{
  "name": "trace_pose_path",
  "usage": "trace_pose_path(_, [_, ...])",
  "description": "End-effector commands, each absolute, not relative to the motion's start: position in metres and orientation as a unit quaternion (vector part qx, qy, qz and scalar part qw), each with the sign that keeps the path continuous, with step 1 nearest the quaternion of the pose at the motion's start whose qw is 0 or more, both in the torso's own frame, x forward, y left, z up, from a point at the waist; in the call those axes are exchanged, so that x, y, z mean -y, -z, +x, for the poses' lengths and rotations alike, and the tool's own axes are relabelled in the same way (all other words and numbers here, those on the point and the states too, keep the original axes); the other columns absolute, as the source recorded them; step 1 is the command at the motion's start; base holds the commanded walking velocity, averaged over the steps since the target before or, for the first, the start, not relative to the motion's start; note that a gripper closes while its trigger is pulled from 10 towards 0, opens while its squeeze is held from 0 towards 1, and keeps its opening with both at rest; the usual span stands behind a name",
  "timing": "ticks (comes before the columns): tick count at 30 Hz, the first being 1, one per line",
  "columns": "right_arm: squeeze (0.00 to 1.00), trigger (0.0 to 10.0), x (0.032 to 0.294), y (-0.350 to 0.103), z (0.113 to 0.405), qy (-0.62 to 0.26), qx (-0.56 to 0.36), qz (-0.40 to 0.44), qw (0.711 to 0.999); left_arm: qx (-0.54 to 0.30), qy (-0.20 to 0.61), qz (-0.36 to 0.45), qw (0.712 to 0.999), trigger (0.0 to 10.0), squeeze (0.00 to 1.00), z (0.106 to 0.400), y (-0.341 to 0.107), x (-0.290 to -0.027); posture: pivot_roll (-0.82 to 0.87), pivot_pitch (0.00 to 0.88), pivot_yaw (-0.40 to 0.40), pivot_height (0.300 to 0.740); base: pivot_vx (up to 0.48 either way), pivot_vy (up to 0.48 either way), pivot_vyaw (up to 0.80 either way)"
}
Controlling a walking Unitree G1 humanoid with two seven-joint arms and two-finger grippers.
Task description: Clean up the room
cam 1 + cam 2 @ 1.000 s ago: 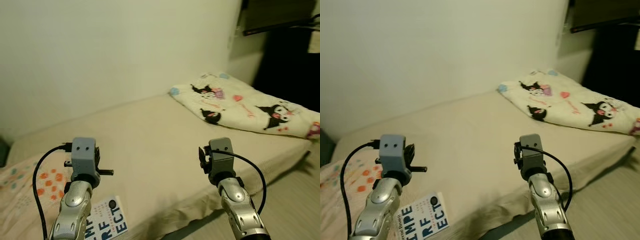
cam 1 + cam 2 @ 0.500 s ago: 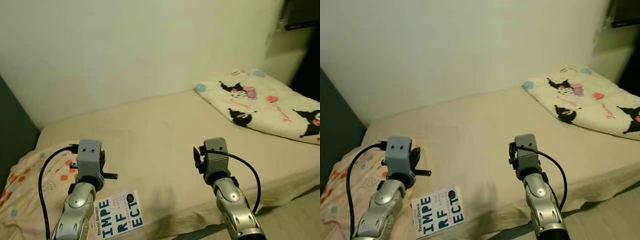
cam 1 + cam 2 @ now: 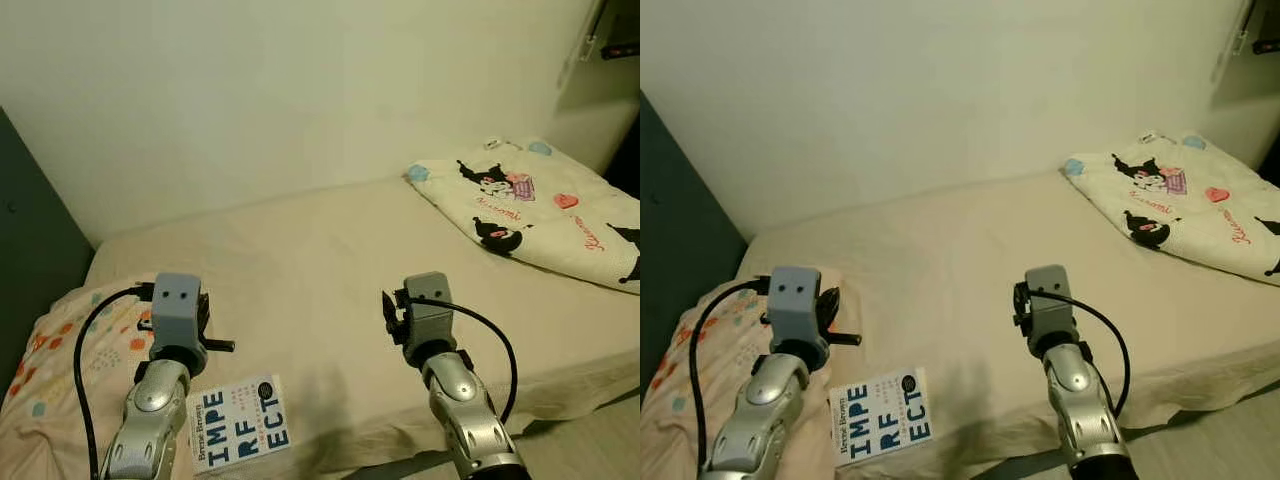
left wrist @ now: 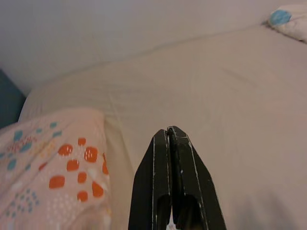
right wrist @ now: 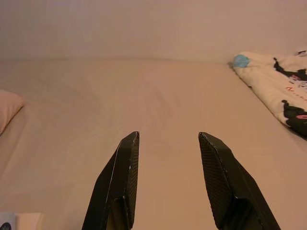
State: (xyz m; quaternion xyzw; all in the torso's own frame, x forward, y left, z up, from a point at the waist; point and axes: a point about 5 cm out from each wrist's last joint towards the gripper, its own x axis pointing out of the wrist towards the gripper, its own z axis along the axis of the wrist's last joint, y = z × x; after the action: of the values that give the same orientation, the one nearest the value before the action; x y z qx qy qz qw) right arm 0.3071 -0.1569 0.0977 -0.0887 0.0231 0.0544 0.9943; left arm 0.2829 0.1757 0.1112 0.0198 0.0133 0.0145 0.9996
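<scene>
View has swung toward the robot's left over the last second: dark panel now bounds the bed's head end, and the cartoon-print blanket [image 3: 540, 205] sits further toward the far right corner. Camera turn, not moved objects. Book [image 3: 238, 434] is now fully in frame, so it reads as the likely pickup.

Book lies flat on the bed [image 3: 320, 270] at the near edge, just beside the spotted pillow [image 3: 60, 370] at the near left corner. Long axis runs roughly along the near edge, slightly tilted; cover up, spine toward the pillow.

Left gripper [image 4: 170, 179] hovers over the pillow's edge, jaws pressed together, empty. Right gripper [image 5: 168, 179] hovers mid-bed, jaws spread, empty.
</scene>
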Motion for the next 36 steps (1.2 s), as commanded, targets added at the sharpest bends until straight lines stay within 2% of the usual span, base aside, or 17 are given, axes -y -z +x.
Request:
trace_pose_path(1, [0.0,10.0,0.1545,-0.1034,0.3094,-0.055,-0.016,-0.083,0.995,-0.028,-0.024,0.015,0.999,10.0,0.0,0.2806,-0.1066,-0.1806,-0.07,0.023,0.007,0.732,0.0,0.0,0.8])
trace_pose_path(6, [0.0,10.0,0.1539,-0.1062,0.3105,-0.055,-0.013,-0.059,0.997,-0.027,-0.027,0.021,0.999,10.0,0.0,0.2806,-0.1073,-0.1825,-0.07,0.027,0.008,0.732,0.0,0.0,0.16])
trace_pose_path(20, [0.0,10.0,0.1552,-0.1013,0.3098,-0.051,-0.029,-0.068,0.996,-0.029,-0.014,0.026,0.999,10.0,0.0,0.2814,-0.1087,-0.1801,-0.07,0.033,0.016,0.732,0.0,0.0,0.0])
trace_pose_path(28, [0.0,10.0,0.1575,-0.1004,0.3092,-0.046,-0.033,-0.08,0.995,-0.036,-0.008,0.035,0.999,10.0,0.0,0.2825,-0.1078,-0.1773,-0.07,0.034,0.019,0.732,0.0,-0.18,0.68])
trace_pose_path(36, [0.0,10.0,0.1599,-0.099,0.3086,-0.036,-0.039,-0.063,0.997,-0.042,-0.021,0.033,0.998,10.0,0.0,0.2824,-0.1084,-0.1826,-0.07,0.033,0.016,0.732,0.0,0.0,0.0])
